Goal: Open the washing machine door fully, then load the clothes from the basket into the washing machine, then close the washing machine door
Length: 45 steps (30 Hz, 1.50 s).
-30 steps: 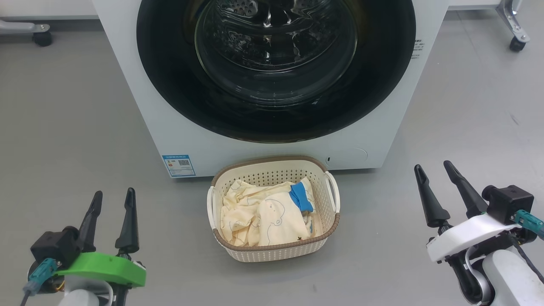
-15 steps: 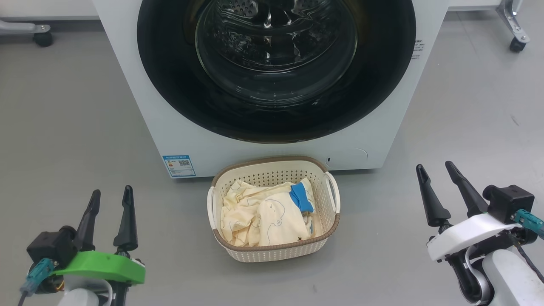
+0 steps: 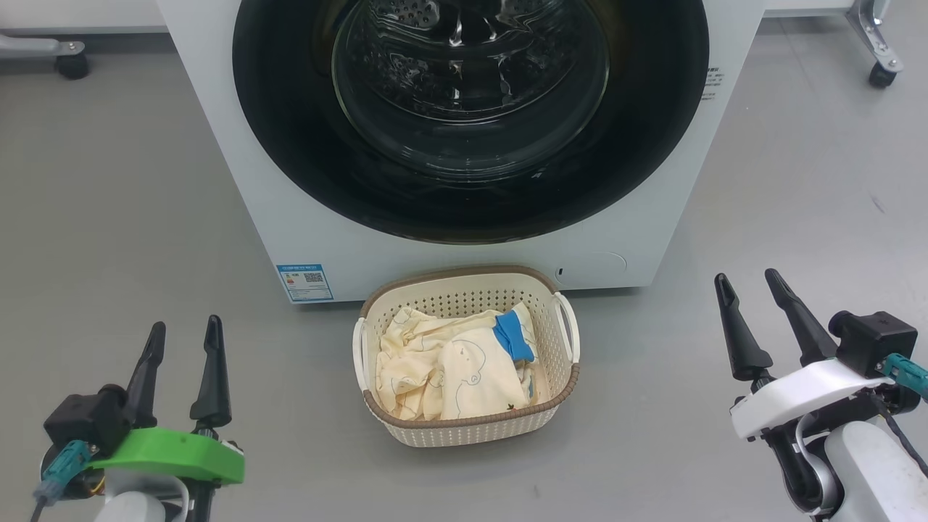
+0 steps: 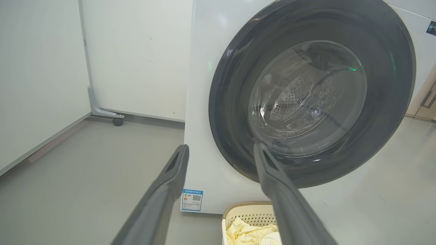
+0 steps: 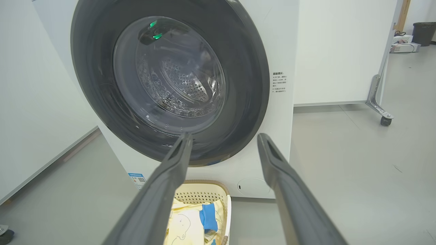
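The white washing machine [image 3: 239, 188] stands ahead with its round black door [image 3: 304, 152] shut flat against the front; the steel drum shows through the glass window. On the floor before it sits the cream basket [image 3: 562, 341] holding pale yellow clothes [image 3: 442, 370], one with a blue cuff. My left gripper [image 3: 185, 326] hovers open at the lower left, well left of the basket. My right gripper [image 3: 747, 278] is open at the lower right. Both are empty. The door [image 4: 231, 102] fills the left wrist view, and the door [image 5: 252, 75] the right wrist view.
White panels on wheeled feet [image 3: 72, 65] [image 3: 881, 72] stand behind the machine on both sides. A blue sticker [image 3: 304, 281] marks the machine's lower left. Grey floor lies open to either side of the basket. A dark bin [image 5: 424, 32] sits far off.
My left gripper has drifted slightly up and left; the right one has shifted slightly right and up. Door, basket and clothes have not moved.
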{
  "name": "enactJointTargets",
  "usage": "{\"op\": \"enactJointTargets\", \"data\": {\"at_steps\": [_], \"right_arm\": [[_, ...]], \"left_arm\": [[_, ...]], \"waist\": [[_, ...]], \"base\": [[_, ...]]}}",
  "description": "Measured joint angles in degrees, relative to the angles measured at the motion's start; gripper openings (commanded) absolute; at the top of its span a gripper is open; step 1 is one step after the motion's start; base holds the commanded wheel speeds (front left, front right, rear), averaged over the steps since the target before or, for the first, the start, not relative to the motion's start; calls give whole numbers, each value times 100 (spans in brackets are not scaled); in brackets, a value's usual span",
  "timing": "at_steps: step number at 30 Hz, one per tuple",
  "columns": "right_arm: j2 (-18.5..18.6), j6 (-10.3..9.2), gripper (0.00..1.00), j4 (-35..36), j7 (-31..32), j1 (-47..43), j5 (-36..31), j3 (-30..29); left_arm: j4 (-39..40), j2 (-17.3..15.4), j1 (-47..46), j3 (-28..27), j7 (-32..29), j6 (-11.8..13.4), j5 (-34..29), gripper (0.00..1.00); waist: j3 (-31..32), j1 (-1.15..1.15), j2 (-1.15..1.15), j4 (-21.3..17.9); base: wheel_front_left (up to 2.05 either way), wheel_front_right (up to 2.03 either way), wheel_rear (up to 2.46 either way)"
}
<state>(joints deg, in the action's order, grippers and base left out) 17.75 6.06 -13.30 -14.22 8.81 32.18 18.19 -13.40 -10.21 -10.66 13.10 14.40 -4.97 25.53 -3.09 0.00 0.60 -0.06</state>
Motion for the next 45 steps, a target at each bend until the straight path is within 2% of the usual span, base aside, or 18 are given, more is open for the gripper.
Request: {"op": "enactJointTargets", "data": {"at_steps": [25, 45], "right_arm": [[-122, 52, 100, 0, -1, 1, -99, -126], [-175, 69, 100, -3, -1, 1, -155, -177]], "left_arm": [[-24, 101, 2, -176, 0, -94, -141, 100], [-63, 135, 3, -219, 0, -145, -288, 100]], "waist": [[10, 0, 0, 8], [11, 0, 0, -13]], "base": [[5, 5, -9], [47, 47, -93]]}}
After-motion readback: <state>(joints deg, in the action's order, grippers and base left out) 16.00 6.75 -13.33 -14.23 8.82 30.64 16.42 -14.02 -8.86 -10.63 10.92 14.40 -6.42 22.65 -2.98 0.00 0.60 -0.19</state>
